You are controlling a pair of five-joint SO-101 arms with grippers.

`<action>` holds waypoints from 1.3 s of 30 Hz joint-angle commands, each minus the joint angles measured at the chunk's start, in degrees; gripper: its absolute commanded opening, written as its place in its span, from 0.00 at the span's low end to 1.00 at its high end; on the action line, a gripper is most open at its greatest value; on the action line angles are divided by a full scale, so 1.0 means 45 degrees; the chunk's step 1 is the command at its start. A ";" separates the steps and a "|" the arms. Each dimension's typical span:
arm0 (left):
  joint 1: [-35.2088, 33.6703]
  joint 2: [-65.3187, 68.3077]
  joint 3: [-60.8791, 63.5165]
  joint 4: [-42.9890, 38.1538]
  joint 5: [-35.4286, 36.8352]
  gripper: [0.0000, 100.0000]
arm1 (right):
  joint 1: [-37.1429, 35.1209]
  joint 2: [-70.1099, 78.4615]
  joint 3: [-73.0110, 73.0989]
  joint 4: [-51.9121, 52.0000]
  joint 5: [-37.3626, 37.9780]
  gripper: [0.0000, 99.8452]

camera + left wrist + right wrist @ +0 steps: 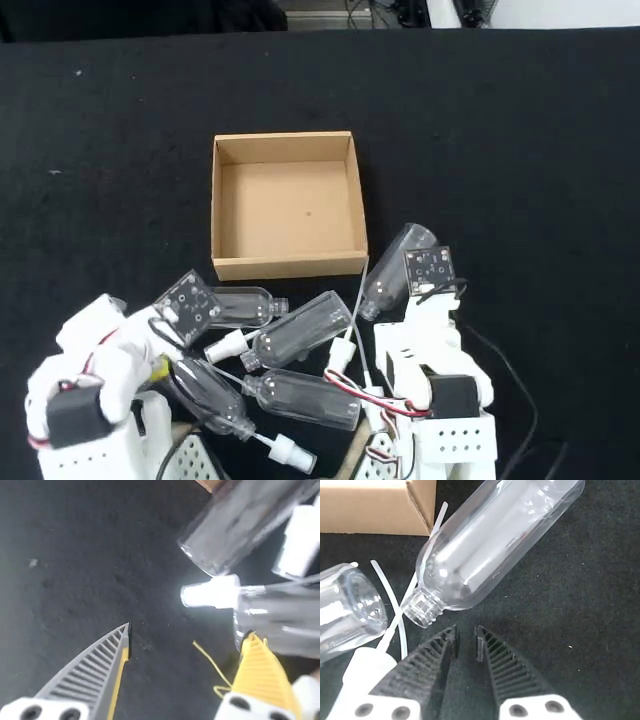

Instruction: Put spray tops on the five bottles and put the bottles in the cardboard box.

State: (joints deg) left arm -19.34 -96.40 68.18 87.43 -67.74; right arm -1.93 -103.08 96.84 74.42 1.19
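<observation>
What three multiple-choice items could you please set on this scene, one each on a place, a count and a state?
1. Where are the bottles relative to the box?
A) inside it
B) on the table outside it
C) stacked on it

2. How many bottles are there?
A) three
B) five
C) seven

3. What state is the box in?
A) open and empty
B) open, holding one bottle
C) closed

Key:
1 B: all the bottles lie on the table, by the box's near wall.
2 B: the high view shows five clear bottle bodies.
3 A: the box has no lid and its bare floor shows.
</observation>
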 commanded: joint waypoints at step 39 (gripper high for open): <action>0.7492 0.7228 0.1612 -0.3028 -0.0117 0.28 | 0.0313 -0.1221 -0.0088 0.0098 0.0059 0.04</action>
State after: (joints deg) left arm 14.15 -64.66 75.47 74.07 -68.62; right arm -1.93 -103.08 96.84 74.42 1.19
